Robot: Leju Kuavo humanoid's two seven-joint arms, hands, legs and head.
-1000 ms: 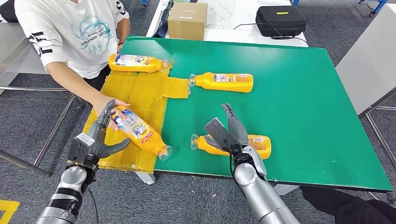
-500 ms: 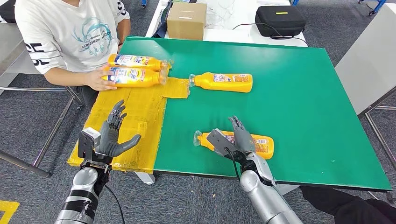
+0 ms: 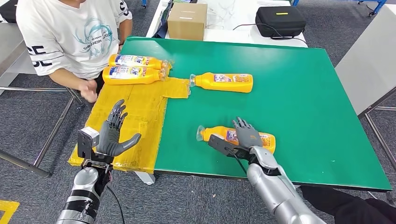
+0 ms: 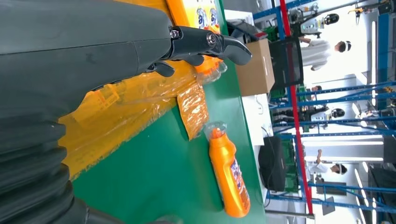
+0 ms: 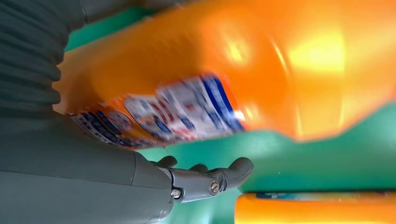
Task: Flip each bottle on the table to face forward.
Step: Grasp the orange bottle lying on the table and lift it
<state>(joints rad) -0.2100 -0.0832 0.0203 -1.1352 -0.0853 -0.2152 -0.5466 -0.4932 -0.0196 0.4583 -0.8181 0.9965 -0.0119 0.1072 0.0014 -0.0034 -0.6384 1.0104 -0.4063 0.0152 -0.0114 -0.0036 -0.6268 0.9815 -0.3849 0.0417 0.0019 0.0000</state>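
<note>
At the near edge of the green tabletop point(image 3: 303, 116), the right robot hand point(image 3: 243, 138) lies over the nearest orange bottle point(image 3: 219, 134), its fingers laid across the label and its thumb on the near side, though whether it truly grips cannot be told. The left robot hand point(image 3: 113, 132) hangs spread and empty off the tabletop's left, over the yellow sheet point(image 3: 135, 107). Wide bare green lies to the right and beyond, up to a second bottle point(image 3: 223, 81) mid-tabletop, and two more bottles point(image 3: 133, 68) rest side by side at the far left near a person's hand point(image 3: 88, 91).
</note>
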